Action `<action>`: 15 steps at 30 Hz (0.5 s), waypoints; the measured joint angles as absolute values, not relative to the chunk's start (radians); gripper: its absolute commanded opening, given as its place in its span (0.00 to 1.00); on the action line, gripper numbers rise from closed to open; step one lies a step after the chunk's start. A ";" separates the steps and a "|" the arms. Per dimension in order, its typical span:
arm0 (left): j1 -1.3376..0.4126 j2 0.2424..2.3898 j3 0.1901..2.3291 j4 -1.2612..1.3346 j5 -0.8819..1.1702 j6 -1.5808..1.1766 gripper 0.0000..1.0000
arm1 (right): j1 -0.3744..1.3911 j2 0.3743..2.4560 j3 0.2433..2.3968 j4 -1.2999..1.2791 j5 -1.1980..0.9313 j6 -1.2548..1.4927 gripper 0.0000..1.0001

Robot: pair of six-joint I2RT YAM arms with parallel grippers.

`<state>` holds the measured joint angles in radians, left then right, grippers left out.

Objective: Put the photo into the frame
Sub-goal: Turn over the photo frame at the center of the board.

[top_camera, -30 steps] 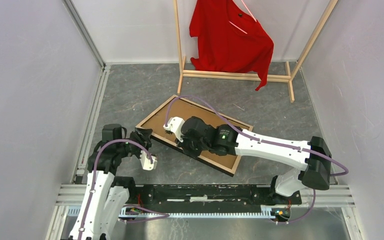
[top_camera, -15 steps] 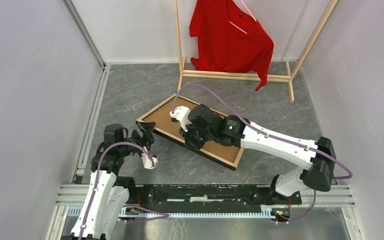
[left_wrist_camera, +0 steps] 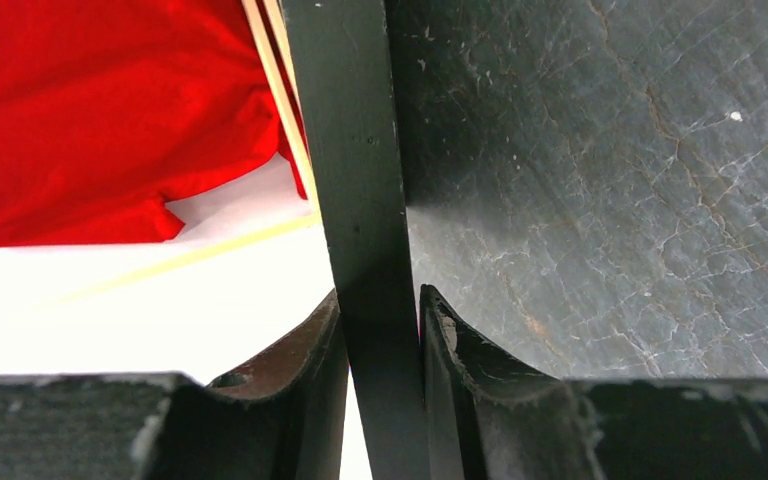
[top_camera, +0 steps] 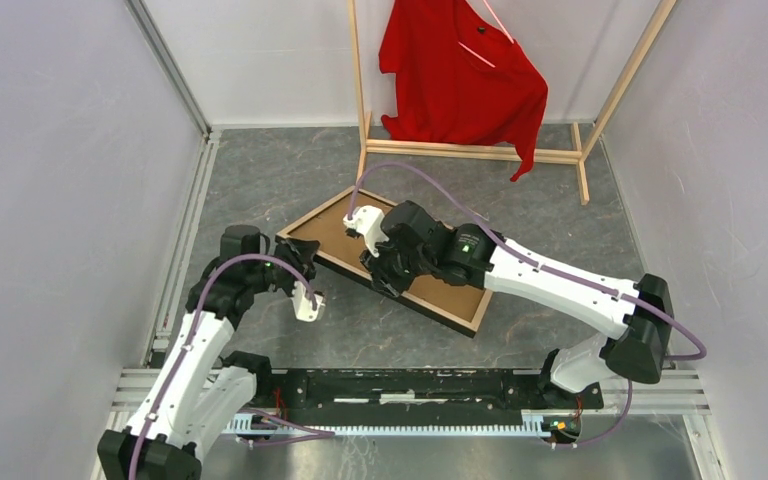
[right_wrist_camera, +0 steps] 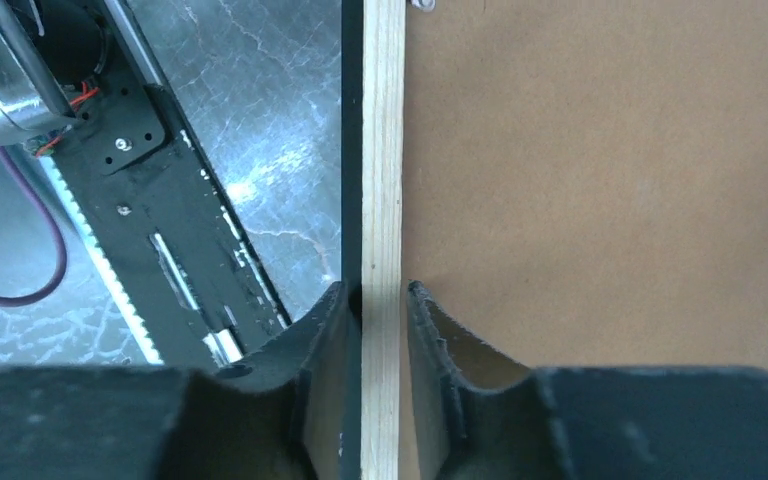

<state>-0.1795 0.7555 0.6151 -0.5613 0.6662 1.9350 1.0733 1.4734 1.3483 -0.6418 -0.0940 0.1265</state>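
The frame is held back-up and skewed above the middle of the grey desk, with the brown backing board seated in it. The photo is not in view. It may lie beneath the board, but I cannot tell. The left jaws are clamped on the black rail near the frame's left corner, and the right jaws are opening around the light-wood near rail. The frame looks light and stiff, but its thin rails would likely rack if lifted by one corner. Two well-spaced rail grips suit it, and the painted face may be slippery.
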 measured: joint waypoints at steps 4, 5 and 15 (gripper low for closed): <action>-0.213 0.804 0.688 -0.611 0.638 1.884 0.10 | 1.071 1.451 1.360 -0.637 -0.059 0.084 0.76; -0.218 0.815 0.706 -0.622 0.633 1.871 0.10 | 1.071 1.435 1.360 -0.636 -0.044 0.075 0.85; -0.234 0.868 0.797 -0.683 0.622 1.762 0.09 | 1.127 1.177 1.196 -0.576 0.120 -0.133 0.98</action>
